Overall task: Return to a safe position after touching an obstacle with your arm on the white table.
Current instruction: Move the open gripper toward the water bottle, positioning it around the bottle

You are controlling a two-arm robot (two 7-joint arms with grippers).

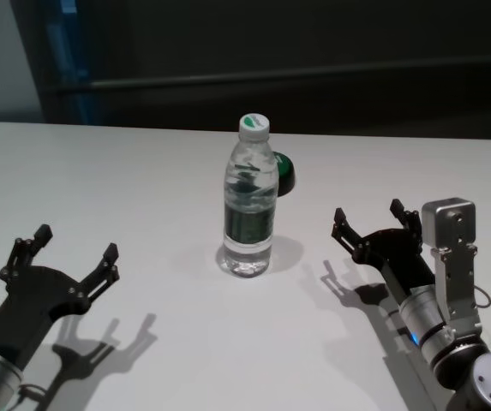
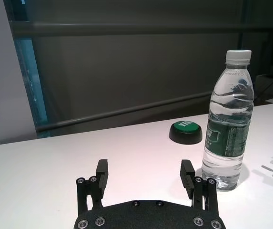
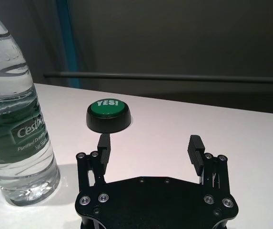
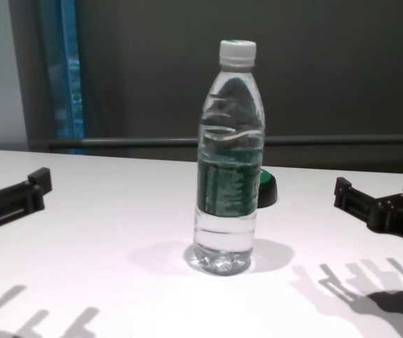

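We see the water bottle (image 1: 249, 205) standing upright mid-table (image 1: 142, 171) with the green button (image 1: 284, 171) just behind it, blocking the centre, while bare table lies between it and the open left gripper (image 1: 75, 248) and open right gripper (image 1: 374, 219).

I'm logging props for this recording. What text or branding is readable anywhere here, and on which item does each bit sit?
"YES!" in white on the green top of the button.
"Cest..." in white, cut off by the curve, on the dark green label of the water bottle.
A smaller line under it begins "Purified Dr..."; the rest is too blurred to read.
Raised lettering on the bottle's clear shoulder: not legible.
Green mark on the cap: too small to read.
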